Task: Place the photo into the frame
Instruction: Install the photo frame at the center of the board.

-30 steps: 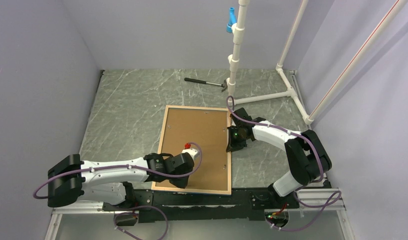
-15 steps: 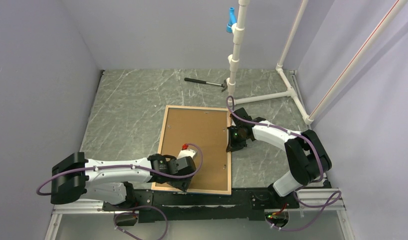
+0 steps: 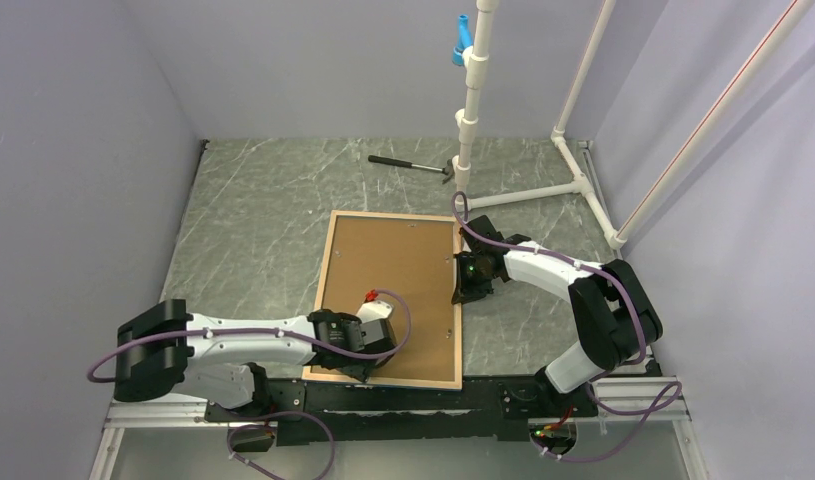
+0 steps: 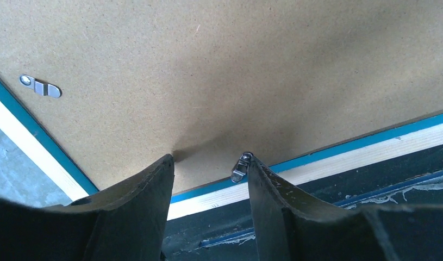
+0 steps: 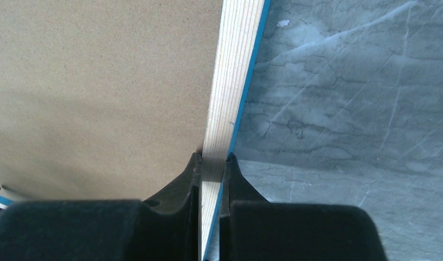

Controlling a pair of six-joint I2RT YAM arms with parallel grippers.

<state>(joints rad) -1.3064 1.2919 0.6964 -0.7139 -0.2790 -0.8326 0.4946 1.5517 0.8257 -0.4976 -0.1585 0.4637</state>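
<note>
- Frame (image 5: 232,81) lies flat on the counter (image 3: 263,220) just in front of your arm bases. Its wood back faces up, and a brown board (image 3: 393,260) is seated inside it.
- Your left claw (image 4: 208,163) hangs open over the board by the near rail, gripping nothing. A metal clip (image 4: 239,167) sits just beside its right finger.
- Your right claw (image 5: 212,160) is clamped on the frame's right rail, one finger on each side.
- Farther back, a hammer (image 3: 411,165) lies on the counter near a white pipe stand (image 3: 473,100).
</note>
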